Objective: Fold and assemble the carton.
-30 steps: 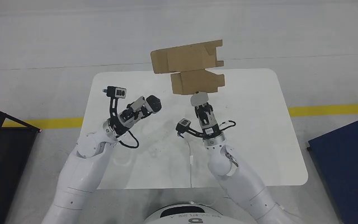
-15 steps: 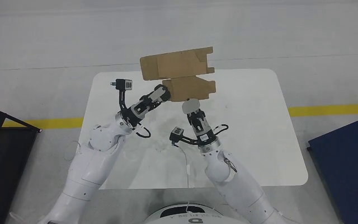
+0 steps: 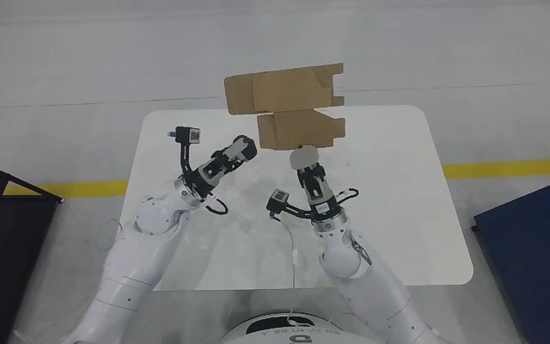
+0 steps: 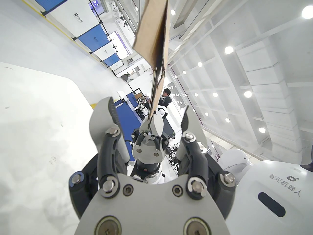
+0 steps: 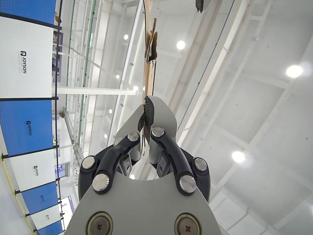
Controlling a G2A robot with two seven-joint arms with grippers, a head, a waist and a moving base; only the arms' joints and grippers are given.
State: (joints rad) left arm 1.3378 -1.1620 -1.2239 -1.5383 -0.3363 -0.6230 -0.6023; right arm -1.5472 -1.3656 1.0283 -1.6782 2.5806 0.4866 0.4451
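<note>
The white, round-cornered table (image 3: 404, 189) lies beneath both arms. Above its far edge, a flattened brown cardboard carton (image 3: 288, 103) is held tilted in the air, broad face up, its upper panel reaching past the table. The right gripper (image 5: 146, 106) is clamped tight on the carton's lower edge. The left gripper (image 3: 247, 146) is spread wide and holds nothing, near the carton's lower corner.

The right hand (image 3: 302, 158) holds the flat brown carton (image 3: 288, 90) by its near edge above the white surface (image 3: 395, 198), the left hand (image 3: 244, 148) just beside it.
</note>
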